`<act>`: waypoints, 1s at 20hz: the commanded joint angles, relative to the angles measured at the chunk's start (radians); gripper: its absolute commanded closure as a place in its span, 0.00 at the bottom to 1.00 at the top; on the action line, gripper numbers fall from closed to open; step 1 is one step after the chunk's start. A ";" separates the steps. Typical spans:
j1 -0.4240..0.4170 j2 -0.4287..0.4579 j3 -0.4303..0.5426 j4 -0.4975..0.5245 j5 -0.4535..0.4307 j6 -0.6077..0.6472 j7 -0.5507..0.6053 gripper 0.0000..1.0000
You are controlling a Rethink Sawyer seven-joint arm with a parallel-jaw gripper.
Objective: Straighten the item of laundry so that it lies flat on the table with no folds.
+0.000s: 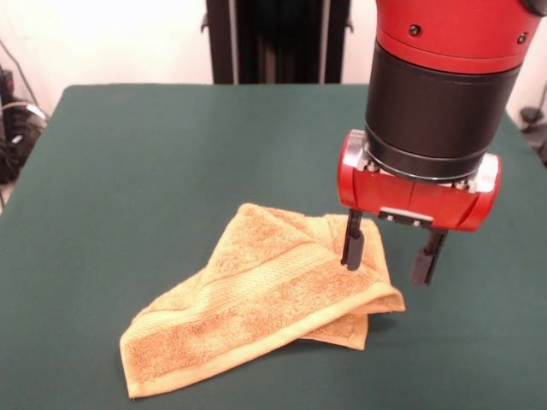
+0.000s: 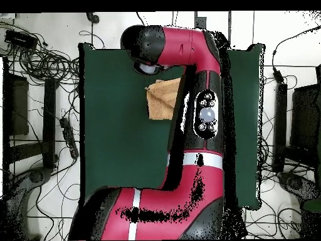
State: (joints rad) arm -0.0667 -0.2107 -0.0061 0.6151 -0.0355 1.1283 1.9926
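Near the front of the green surface (image 1: 128, 171) the orange-tan terry hand towel (image 1: 256, 299) lies folded over itself. The end effector (image 1: 391, 254) hovers spread above its raised corner; pinch only the top layer, then draw outward.

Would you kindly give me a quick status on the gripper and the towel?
Gripper open, fingers straddling the towel's right end. Orange-tan hand towel folded over, not flat, on the green table. Nothing else in the way.

towel (image 2: 164, 99): overhead, partly hidden under arm (image 2: 194, 81) (jaws unseen there)
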 commanded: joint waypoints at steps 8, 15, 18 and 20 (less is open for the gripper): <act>0.036 0.042 0.058 0.346 -0.007 -0.247 0.122 0.00; 0.043 0.115 0.042 0.294 -0.014 -0.303 0.143 0.00; 0.047 0.127 0.036 0.283 -0.014 -0.308 0.147 0.00; 0.051 0.128 0.030 0.277 -0.014 -0.298 0.150 0.00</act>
State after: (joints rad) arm -0.0604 -0.1567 -0.0061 0.7839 -0.0394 0.8601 1.9926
